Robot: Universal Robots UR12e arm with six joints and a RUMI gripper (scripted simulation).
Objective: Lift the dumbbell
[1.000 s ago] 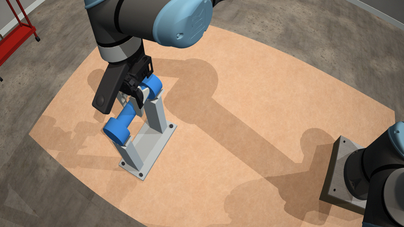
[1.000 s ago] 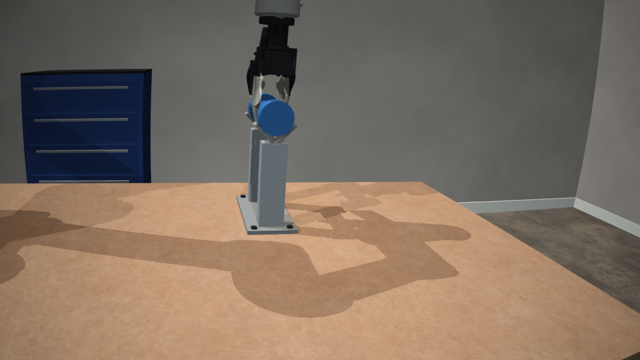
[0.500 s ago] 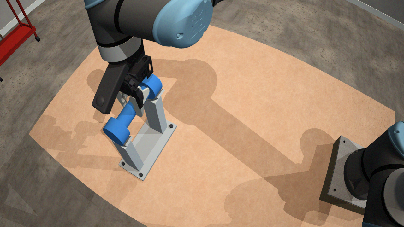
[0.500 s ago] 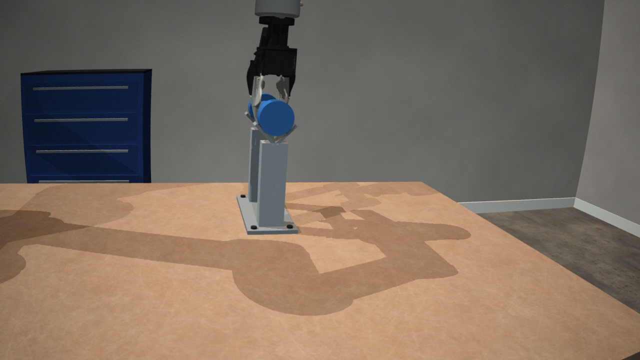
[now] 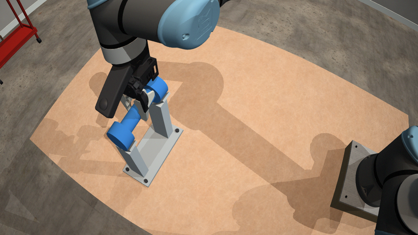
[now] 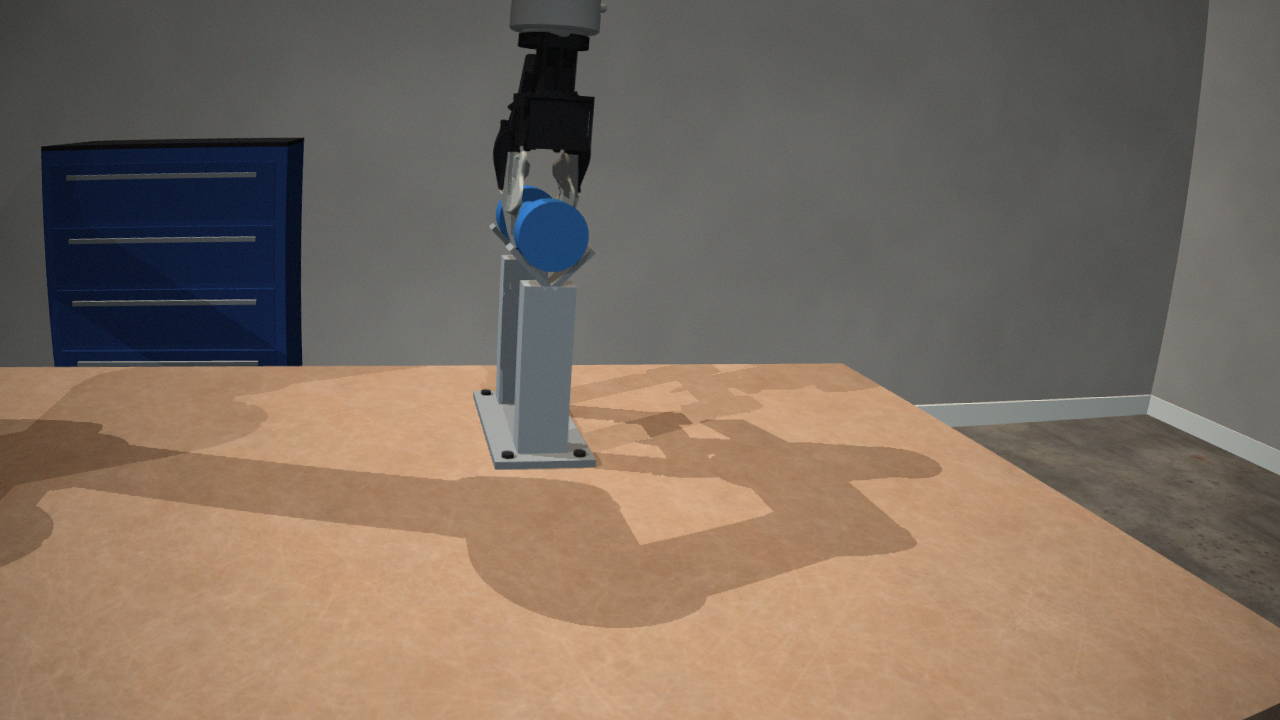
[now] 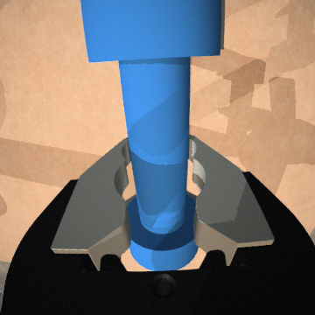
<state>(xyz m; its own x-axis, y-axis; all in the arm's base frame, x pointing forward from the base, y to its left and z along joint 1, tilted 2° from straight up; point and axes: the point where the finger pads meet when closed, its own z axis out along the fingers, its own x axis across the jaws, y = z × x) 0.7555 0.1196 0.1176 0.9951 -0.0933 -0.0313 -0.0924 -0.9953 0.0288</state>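
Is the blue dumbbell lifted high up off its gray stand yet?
No, in the exterior view the dumbbell sits low in the V-shaped top of the cradle, with the end effector shut on its bar.

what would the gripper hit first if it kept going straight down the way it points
The gripper points straight down and is already shut on the blue dumbbell's handle, so the handle is first. Below that, probably the grey cradle's base plate between its posts, though depth there is unclear.
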